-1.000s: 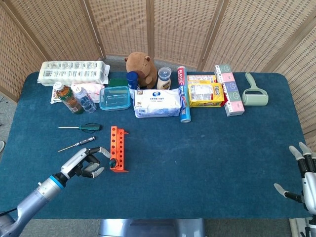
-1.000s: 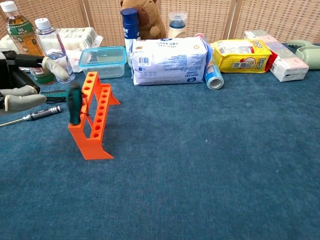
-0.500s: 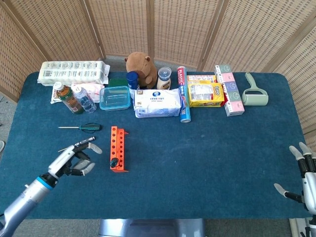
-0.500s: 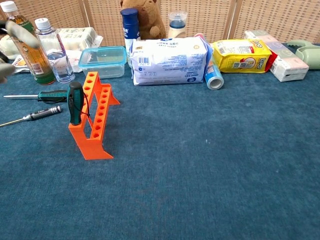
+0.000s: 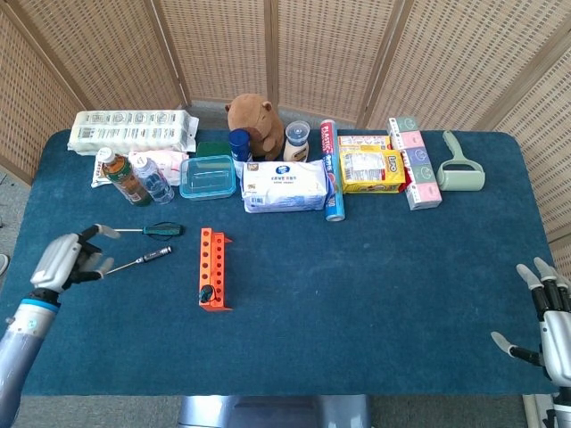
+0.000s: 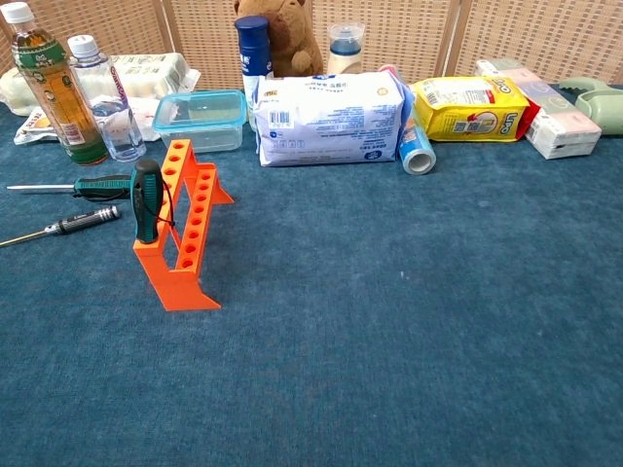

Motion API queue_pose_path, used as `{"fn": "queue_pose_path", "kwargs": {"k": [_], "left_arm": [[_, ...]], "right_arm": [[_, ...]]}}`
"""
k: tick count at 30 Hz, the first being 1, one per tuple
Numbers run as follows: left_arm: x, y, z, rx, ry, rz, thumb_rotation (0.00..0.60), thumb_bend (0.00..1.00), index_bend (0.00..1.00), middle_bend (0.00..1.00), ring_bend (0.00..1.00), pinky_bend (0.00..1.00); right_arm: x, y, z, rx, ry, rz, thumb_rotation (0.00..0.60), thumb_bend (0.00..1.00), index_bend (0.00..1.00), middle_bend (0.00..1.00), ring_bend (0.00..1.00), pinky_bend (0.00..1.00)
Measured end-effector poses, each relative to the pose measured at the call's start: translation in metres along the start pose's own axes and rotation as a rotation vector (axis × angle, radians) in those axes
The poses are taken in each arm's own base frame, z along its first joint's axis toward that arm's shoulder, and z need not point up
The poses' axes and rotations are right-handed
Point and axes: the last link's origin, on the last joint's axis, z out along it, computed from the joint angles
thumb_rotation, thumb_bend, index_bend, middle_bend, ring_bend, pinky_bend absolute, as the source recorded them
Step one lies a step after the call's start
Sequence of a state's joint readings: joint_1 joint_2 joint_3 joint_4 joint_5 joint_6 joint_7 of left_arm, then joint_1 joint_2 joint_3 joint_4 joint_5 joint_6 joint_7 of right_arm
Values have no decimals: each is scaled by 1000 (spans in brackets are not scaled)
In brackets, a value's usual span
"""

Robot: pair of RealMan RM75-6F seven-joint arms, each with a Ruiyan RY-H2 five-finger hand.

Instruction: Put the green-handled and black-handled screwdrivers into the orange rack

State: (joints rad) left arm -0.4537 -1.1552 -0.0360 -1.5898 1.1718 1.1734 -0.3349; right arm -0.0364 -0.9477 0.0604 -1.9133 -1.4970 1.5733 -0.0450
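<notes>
The orange rack [image 5: 212, 267] [image 6: 185, 233] stands left of the table's middle. A dark green-handled screwdriver [image 5: 206, 292] [image 6: 147, 200] stands upright in its near end. A second green-handled screwdriver [image 5: 161, 229] [image 6: 100, 185] lies flat to the rack's left. The thin black-handled screwdriver [image 5: 150, 258] [image 6: 76, 224] lies just in front of it. My left hand [image 5: 68, 258] hovers left of both, fingers partly curled, holding nothing, its fingertips close to the black one's shaft tip. My right hand [image 5: 546, 319] is spread open and empty at the table's near right edge. The chest view shows neither hand.
Along the back stand two bottles [image 5: 134, 178], a clear lidded box [image 5: 207, 176], a wipes pack [image 5: 285, 185], a plush toy [image 5: 255, 118], a yellow bag [image 5: 370, 169], boxes [image 5: 416, 163] and a lint roller [image 5: 459, 168]. Blue cloth [image 5: 375, 285] covers the table.
My left hand has drawn away from the rack, going left and back past the loose screwdrivers and out of the chest view. The green-handled screwdriver stays in the rack. The right hand barely moved.
</notes>
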Motion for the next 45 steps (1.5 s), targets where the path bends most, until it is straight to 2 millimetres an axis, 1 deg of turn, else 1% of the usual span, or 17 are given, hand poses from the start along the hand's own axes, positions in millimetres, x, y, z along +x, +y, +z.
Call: {"fn": "queue_pose_path", "kwargs": {"k": [3,6,11,15,18,20,21,22,29,30,31,32,34,40,42,44,45], "left_arm": [[-7,-17,15,84,1,80,600,280,356,957,891,900],[-17,-23,25,124,-29,124,600,190,356,956,892,900],[-28,-24,31,150,-74,151,600,83,349,957,891,900],[-34,-22,31,153,-110,151,594,60,349,957,891,900],[-36,-19,31,150,-124,163,511,23,349,956,891,900],[-38,-18,32,151,-130,176,429,4,349,956,891,900],[-39,-17,33,152,-135,185,411,2,349,957,891,900],[-40,-16,34,153,-140,192,399,1,349,957,891,900],[-56,-7,44,164,-200,245,399,4,349,957,891,900],[-59,-5,45,168,-209,252,380,3,349,957,891,900],[-61,-4,47,170,-215,256,325,2,349,957,891,900],[-64,-2,48,173,-221,258,255,1,349,957,891,900],[-69,1,51,177,-231,264,170,0,349,956,892,900],[-77,7,59,189,-240,294,151,0,349,957,891,900],[-80,9,61,193,-241,296,121,0,328,957,891,900],[-81,10,63,193,-245,296,42,0,302,957,891,900],[-82,10,63,192,-249,297,24,0,300,957,891,900]], "right_arm": [[0,0,0,-2,2,1,600,0,102,0,5,0],[1,1,0,-2,3,2,600,0,102,0,5,0],[1,1,0,-3,4,4,600,0,102,0,6,0],[2,1,0,-3,6,6,600,0,102,0,6,0],[2,1,0,-2,3,7,600,0,101,0,6,0],[2,1,0,-1,2,6,600,0,102,0,7,0],[2,1,0,-1,3,5,600,0,102,0,7,0],[2,1,0,-1,3,6,600,0,102,0,8,0],[3,2,1,-6,6,9,600,0,102,0,9,0],[3,2,1,-6,5,10,600,0,102,0,9,0],[3,3,1,-6,5,10,600,0,102,0,9,0],[3,3,1,-5,6,11,600,0,102,0,10,0],[4,3,1,-5,7,12,600,0,102,0,11,0],[5,4,0,-6,10,17,600,0,102,0,12,0],[5,4,0,-5,11,17,600,0,102,0,12,0],[6,4,0,-5,11,17,600,0,102,0,12,0],[6,4,0,-6,12,18,600,0,102,0,12,0]]}}
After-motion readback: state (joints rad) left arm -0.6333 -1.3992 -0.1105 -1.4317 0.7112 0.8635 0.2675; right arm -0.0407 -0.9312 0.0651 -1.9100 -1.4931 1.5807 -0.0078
